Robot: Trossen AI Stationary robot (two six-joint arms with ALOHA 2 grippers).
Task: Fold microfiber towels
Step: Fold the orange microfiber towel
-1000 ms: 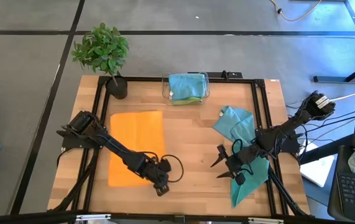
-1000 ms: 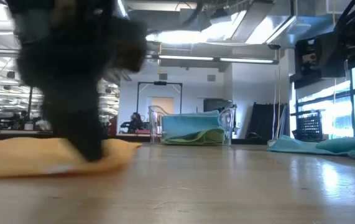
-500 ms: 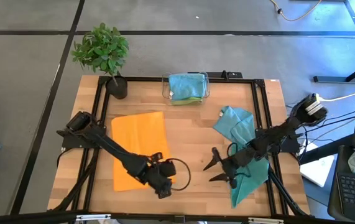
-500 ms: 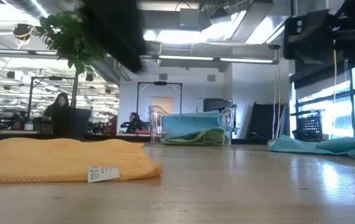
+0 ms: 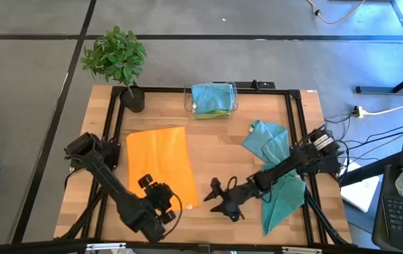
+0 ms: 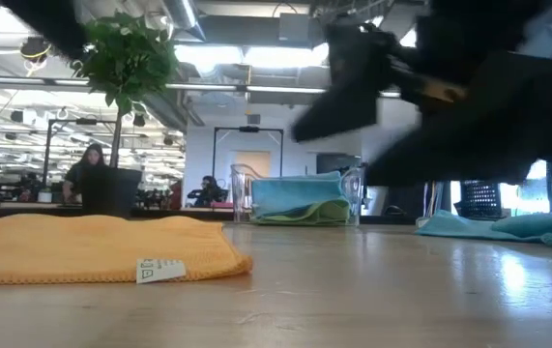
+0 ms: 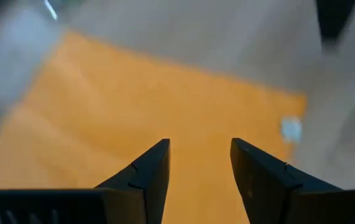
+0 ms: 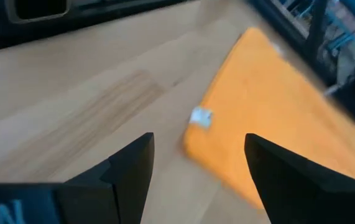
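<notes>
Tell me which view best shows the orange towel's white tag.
The low view: the tag sits sharp at the orange towel's near edge. Both wrist views show it as a small blurred white patch. In the high view it's just a tiny white speck.

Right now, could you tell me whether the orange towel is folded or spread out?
Spread out: the orange towel lies flat on the table.

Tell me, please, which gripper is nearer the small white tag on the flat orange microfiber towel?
Right. The right gripper is open beside the white tag at the orange towel's near corner; the left gripper hangs open over the towel's near edge, farther off.
</notes>
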